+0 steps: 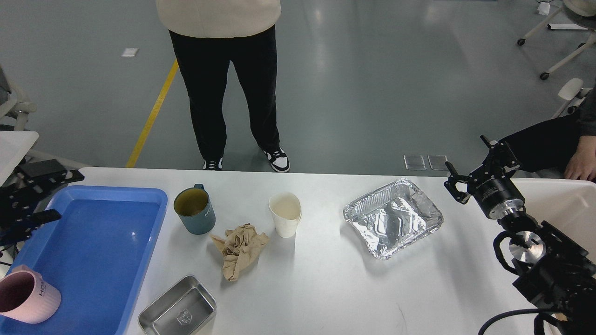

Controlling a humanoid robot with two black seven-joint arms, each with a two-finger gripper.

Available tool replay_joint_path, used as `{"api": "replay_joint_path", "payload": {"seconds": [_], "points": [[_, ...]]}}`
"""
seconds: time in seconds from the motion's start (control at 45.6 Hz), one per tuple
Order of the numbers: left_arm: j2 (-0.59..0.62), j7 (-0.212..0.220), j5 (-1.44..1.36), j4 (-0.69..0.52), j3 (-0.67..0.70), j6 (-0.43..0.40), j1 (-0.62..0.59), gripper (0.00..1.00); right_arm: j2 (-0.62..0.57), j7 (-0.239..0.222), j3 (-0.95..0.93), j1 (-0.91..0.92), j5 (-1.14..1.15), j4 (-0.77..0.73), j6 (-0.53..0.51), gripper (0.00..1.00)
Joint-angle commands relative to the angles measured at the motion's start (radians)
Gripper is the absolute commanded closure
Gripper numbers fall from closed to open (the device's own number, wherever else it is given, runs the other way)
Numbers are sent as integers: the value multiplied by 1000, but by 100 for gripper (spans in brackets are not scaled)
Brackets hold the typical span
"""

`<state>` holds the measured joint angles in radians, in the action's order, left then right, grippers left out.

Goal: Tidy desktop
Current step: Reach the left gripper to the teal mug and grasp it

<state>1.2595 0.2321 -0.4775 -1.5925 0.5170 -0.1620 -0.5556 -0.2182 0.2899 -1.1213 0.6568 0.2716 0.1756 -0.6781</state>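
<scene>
- The large rectangular desktop [326,288] is plain white.
- The shallow plastic tray [100,242] is bright blue.
- The ribbed mug [25,298] in it is pale pink, with dark grey lettering.
- The handled mug [195,211] is dusty teal, its inside olive.
- The paper cup [285,215] is cream-white.
- The crumpled paper napkin [238,251] is tan-brown.
- The foil tray [393,218] is shiny, crinkled silver.
- The small metal tin [178,311] is dull steel grey.
- Both robot grippers, left [46,195] and right [482,174], are black.

The pink mug [25,298] and steel tin [179,311] run off the frame's edge; most of each shows.
</scene>
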Motion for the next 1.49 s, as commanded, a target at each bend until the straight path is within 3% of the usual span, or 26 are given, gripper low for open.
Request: {"api": "replay_joint_path", "payload": {"seconds": [0.0,0.154,0.285,0.351,0.812,0.988,1.053,1.185,1.47], "points": [[-297,104,-153,163,-11,90,-38,3,5,0,0,0,0,1,-1,0],[-581,179,-228,327,-23,116,-78,3,3,0,0,0,0,1,-6,0],[-686,187,-302,468,-106,114,-128,6,-1,0,0,0,0,2,-8,0],[-713,188,-303,482,-129,116,-136,9,-3,0,0,-2,1,2,-9,0],[-715,188,-328,556,-132,107,-130,40,-3,0,0,-5,1,2,-12,0],[-724,200,-329,571,-132,107,-129,81,-1,2,0,-5,1,2,-12,0],[-738,202,-331,586,-146,107,-129,91,-1,2,0,-5,1,2,-12,0],[-759,202,-332,614,-167,108,-136,99,2,2,0,-8,1,4,-11,0],[-773,219,-339,612,-166,93,-139,100,0,2,0,-8,1,4,-12,0]]}}
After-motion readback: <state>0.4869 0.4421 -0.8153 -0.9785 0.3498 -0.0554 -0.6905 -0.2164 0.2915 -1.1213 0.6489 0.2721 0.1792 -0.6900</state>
